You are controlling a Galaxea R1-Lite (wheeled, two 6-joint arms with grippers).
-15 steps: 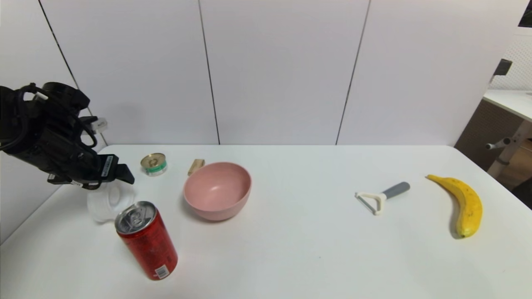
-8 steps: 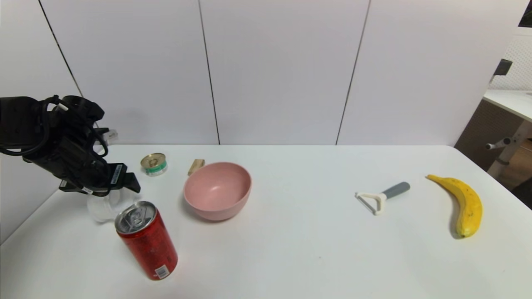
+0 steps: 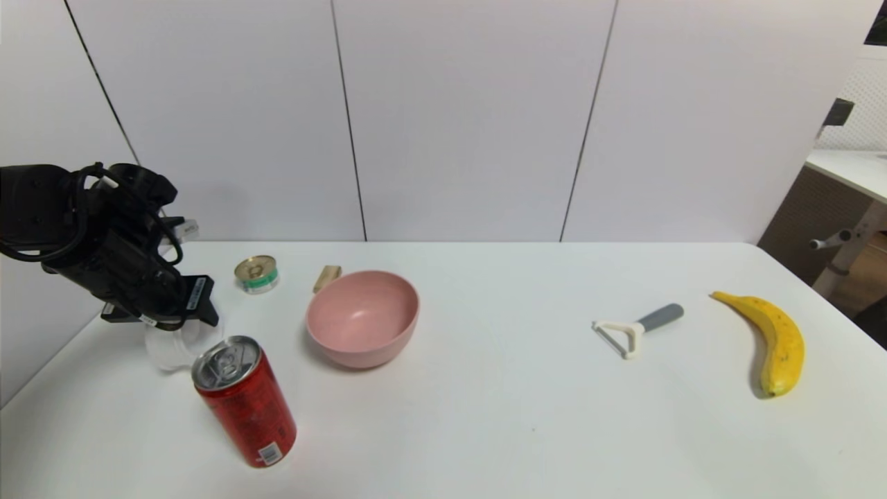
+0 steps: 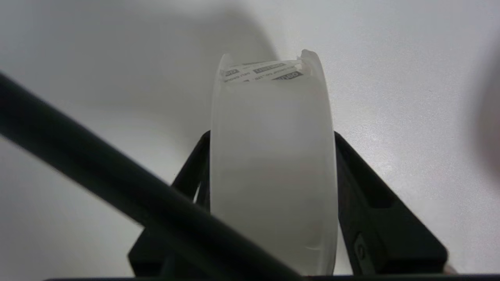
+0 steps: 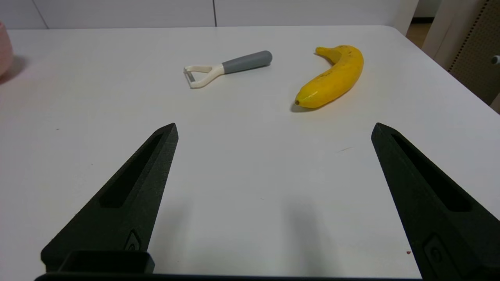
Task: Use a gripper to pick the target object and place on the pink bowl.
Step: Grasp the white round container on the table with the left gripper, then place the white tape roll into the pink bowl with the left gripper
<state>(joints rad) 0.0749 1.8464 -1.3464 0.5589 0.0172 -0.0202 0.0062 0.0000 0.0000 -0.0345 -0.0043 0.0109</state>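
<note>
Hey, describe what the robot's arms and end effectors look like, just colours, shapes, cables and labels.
The left end effector sits on a bulky matte-black arm with looping black cables, a white connector and small white printed labels near the tip. The right end effector has two long, tapering matte-black fingers with a slotted recess along each and a small oval mark near the base.

- Left arm reaching in from 9 o'clock in the head view, wrist pitched steeply down, left gripper (image 3: 181, 324) low over the desk.
- Fingers (image 4: 363, 191) pressed against both sides of the translucent cup (image 4: 273, 175).
- Right gripper (image 5: 273, 128) held level, fingers spread wide apart, idle.
</note>
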